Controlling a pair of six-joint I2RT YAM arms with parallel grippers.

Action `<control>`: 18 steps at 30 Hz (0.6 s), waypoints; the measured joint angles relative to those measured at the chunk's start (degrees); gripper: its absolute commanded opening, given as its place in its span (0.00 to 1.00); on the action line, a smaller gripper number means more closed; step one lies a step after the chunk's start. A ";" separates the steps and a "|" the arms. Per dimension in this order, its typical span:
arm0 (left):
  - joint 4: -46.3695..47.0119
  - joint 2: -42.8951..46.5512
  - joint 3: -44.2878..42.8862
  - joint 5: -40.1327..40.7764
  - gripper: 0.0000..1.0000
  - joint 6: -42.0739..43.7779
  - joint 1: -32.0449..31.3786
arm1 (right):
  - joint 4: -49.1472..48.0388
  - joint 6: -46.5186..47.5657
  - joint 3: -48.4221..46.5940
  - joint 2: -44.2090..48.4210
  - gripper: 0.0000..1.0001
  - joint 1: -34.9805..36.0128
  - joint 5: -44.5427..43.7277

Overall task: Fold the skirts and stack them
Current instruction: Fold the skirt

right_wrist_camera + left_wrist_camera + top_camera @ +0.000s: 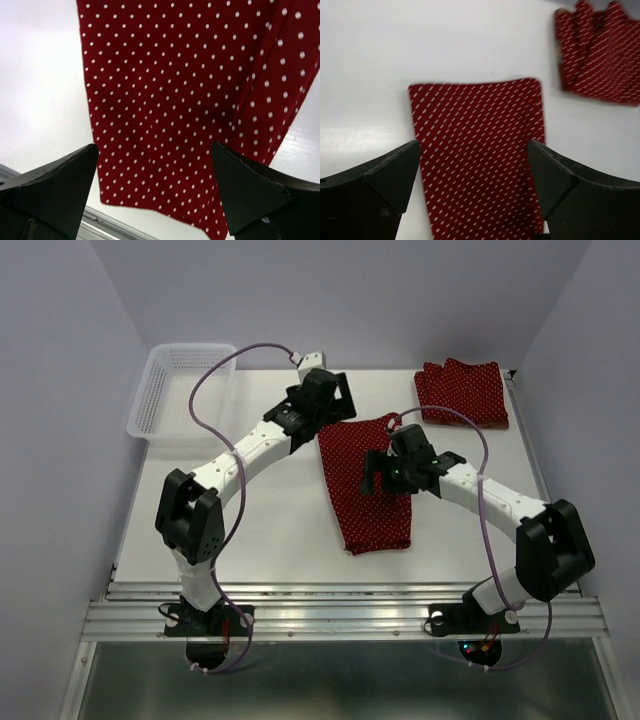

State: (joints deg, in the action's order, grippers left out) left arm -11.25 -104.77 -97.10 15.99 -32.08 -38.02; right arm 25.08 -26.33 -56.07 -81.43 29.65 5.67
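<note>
Left hand [474, 150] and right hand [154, 147] both hung wide open and empty over a dark red, white-dotted skirt [365, 490] in the middle of the table [260, 530]. The left hand was at the skirt's far end and the right hand over its middle. We judged the step to be the next fold of this long panel. To do it well, we would pinch both corners of one short end together, carry them level to the other end, match the edges, and only then let go. The skirt lay flat, running from far to near, with an overlapped layer along its right side. A stack [462, 392] of folded dotted skirts sat at the far right corner, well apart from a white basket [170, 390] at far left.
</note>
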 measured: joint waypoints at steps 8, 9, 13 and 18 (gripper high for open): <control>-4.24 5.07 17.05 2.84 0.99 -3.30 2.69 | -1.73 2.91 -2.47 -10.40 1.00 -4.46 -0.07; -4.55 5.86 17.99 3.08 0.99 -3.63 2.97 | -1.77 3.04 -2.47 -10.88 1.00 -5.16 -0.07; -5.07 10.43 19.93 4.44 0.99 -4.48 4.50 | -2.08 3.78 -2.47 -12.90 1.00 -8.04 -0.13; -4.50 14.25 20.61 5.27 0.99 -4.70 5.18 | -2.54 4.96 -2.58 -13.57 1.00 -8.66 0.63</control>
State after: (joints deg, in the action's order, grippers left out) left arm -15.75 -90.52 -76.49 21.26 -36.77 -32.84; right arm 22.55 -21.37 -58.65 -95.00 20.99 6.31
